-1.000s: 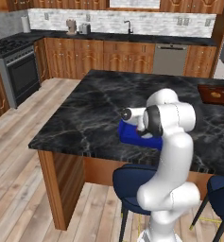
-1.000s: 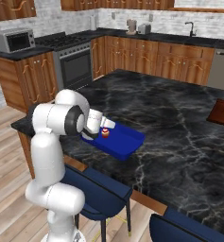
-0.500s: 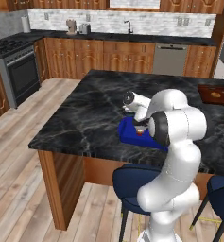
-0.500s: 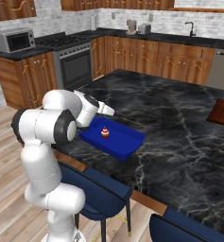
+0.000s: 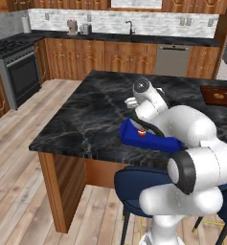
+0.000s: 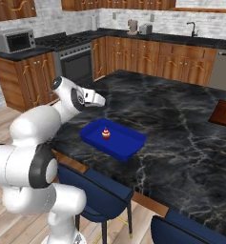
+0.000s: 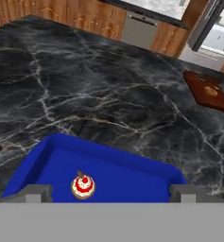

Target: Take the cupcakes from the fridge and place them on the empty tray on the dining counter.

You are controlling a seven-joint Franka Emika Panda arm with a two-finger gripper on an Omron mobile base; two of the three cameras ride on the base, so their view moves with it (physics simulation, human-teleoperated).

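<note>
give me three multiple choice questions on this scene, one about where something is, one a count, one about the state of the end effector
1. Where is the frosted cupcake?
A. in the blue tray
B. on the wooden board
C. on the floor

2. How many cupcakes lie in the tray?
A. none
B. one
C. three

3. What is the end effector doing?
A. gripping the cupcake
B. clamping the tray rim
C. open, holding nothing

Answers:
1 A: the cupcake stands inside the tray on the dining counter.
2 B: the hand view shows a single cupcake on the blue floor.
3 C: the end effector has its fingertips spread wide apart, with nothing between them.
</note>
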